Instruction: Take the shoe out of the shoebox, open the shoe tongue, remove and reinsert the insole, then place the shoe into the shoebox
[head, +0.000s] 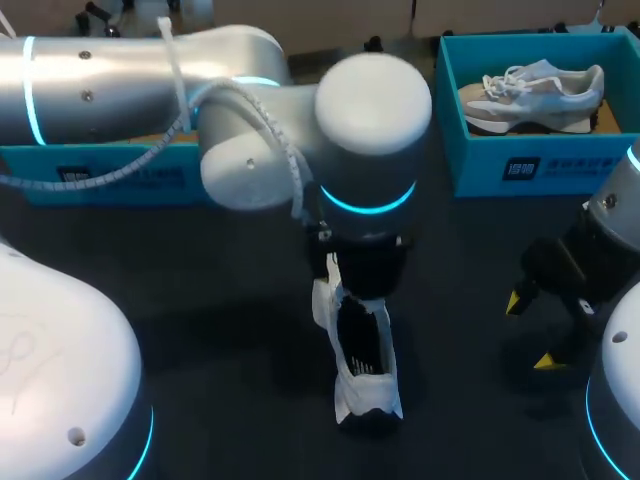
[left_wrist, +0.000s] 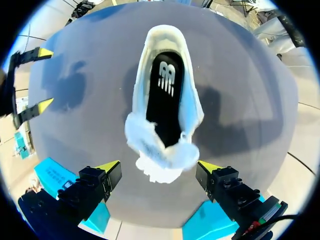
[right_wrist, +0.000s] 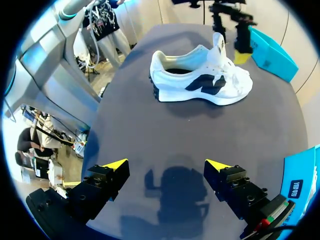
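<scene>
A white shoe (head: 362, 352) with black side marks stands upright on its sole on the dark table, heel toward the near edge. Its black insole (left_wrist: 165, 95) lies inside and shows through the wide opening, with the tongue (left_wrist: 160, 155) and laces bunched at the front. My left gripper (left_wrist: 160, 166) hangs open just above the tongue and toe, its fingers on either side and not touching; the head view hides it behind the wrist. My right gripper (head: 531, 331) is open over bare table to the right of the shoe (right_wrist: 200, 80), with nothing between its fingers (right_wrist: 167, 165).
A blue shoebox (head: 500, 165) at the back right holds a second pale shoe (head: 535, 92). Another blue box (head: 100, 175) sits at the back left behind my left arm. Bare table lies between the shoe and the right gripper.
</scene>
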